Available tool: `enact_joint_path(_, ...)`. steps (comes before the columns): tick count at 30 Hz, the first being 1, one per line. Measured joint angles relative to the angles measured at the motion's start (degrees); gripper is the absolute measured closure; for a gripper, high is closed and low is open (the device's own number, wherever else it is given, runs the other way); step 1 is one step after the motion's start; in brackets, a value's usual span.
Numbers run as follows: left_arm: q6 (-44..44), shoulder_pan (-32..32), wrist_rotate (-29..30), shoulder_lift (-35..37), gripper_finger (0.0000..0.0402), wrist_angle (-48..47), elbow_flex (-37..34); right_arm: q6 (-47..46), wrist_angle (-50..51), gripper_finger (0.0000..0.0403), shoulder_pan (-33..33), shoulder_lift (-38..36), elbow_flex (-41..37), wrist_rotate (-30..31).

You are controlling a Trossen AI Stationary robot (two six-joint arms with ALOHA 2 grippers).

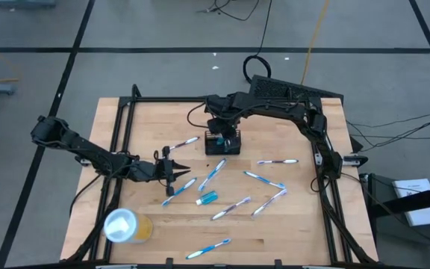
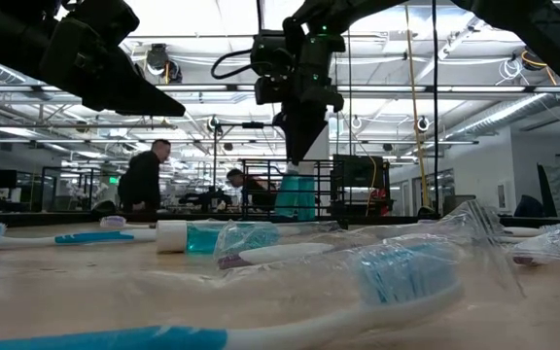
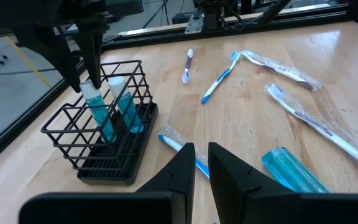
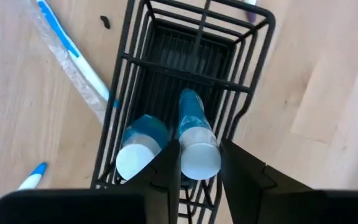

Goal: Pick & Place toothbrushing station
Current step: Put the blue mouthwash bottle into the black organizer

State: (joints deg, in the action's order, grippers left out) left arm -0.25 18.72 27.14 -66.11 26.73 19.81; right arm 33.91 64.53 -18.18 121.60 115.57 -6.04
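Black wire holder (image 3: 102, 127) standing on table (image 1: 275, 224), two blue tubes (image 4: 143, 144) sitting upright inside, right gripper (image 4: 199, 163) gripping one tube (image 4: 194, 138), left gripper (image 3: 201, 163) hovering nearby, fingers nearly closed, empty.

Light wood counter (image 1: 290, 224) strewn with toothbrushing gear.
The black wire-mesh toothbrushing station (image 1: 223, 143) stands near the middle of the far edge; wrapped toothbrushes (image 1: 277, 161) lie scattered over the centre and toward the near edge, a small blue tube (image 1: 207, 198) lies among them, and a yellow cup (image 1: 128, 226) sits at the near left corner.
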Motion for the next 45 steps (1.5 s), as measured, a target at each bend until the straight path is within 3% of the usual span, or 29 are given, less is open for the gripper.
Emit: enact_joint_path(45,-0.09,-0.01,-0.02,0.00,0.0350,-0.90,0.00,2.84,-2.68,0.0324,1.74,0.48,-2.05,-1.92)
